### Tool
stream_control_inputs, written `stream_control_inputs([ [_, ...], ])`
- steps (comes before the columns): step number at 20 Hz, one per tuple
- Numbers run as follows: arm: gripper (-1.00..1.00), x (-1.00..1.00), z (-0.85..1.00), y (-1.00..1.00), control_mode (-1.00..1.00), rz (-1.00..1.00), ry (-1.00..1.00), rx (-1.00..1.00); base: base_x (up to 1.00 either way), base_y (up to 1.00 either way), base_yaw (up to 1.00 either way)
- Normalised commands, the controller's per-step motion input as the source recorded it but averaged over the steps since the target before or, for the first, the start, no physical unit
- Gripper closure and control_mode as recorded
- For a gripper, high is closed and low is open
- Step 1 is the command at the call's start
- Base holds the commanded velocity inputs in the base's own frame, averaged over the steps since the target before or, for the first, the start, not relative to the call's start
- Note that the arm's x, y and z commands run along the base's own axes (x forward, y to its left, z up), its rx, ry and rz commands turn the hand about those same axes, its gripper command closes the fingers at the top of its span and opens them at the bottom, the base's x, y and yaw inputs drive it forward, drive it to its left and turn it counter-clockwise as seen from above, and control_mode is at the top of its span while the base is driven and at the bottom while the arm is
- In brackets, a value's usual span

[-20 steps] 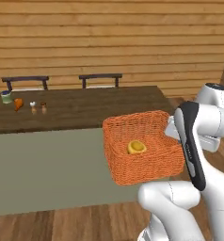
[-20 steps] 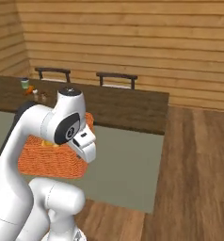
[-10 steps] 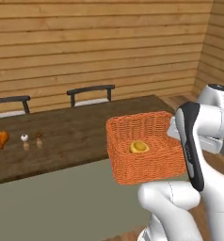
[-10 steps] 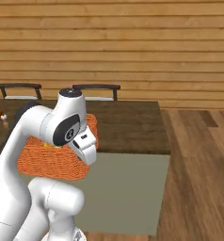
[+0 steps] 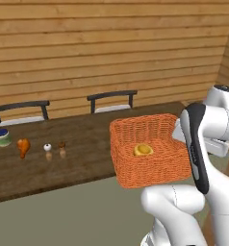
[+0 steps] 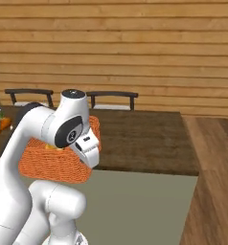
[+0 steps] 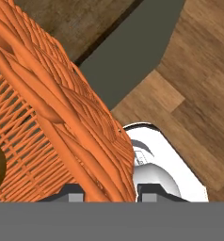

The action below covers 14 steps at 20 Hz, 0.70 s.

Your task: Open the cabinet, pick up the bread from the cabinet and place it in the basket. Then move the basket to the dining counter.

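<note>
Presently the basket (image 5: 150,156) is carried clear of any surface, held in the air above the pale front of the dining counter (image 5: 63,158). In the hand view the gripper (image 7: 107,190) is seen closed on the basket wall, one fingertip (image 7: 69,192) inside the weave and the other outside, with the rim wedged between them. The jaws are narrow, set only as far apart as the wall is thick.

The bread (image 5: 143,150) lies on the basket floor, near the middle in the left base view; a part of it shows at the left edge of the hand view.

Step in hand, as judged: the last one, transfer of the loaded basket to the counter. The cabinet and bread steps are taken as done, since the bread is already inside.

On the counter top a jar (image 5: 2,137), an orange drumstick-shaped item (image 5: 23,146) and two small shakers (image 5: 55,148) stand well to the left of the basket. Bare wood is seen just behind the basket.

Next move, as judged: the basket should be brought forward over that bare wood, kept level so the bread is not tipped out, lowered until its base rests flat, and only then released. A one-sided grip on the wall may allow sagging; slow motion is advised.
</note>
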Motion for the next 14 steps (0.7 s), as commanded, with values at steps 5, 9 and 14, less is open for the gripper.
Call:
stream_control_inputs([
  [5,1.0,0.0,0.0,0.0,1.0,0.0,0.0,0.0,0.28,0.17,0.32],
  [9,1.0,0.0,0.0,0.0,1.0,0.0,0.0,0.0,0.5,0.0,0.16],
  [14,1.0,0.54,-0.02,-0.01,-1.0,0.08,0.0,0.0,0.12,0.0,0.02],
])
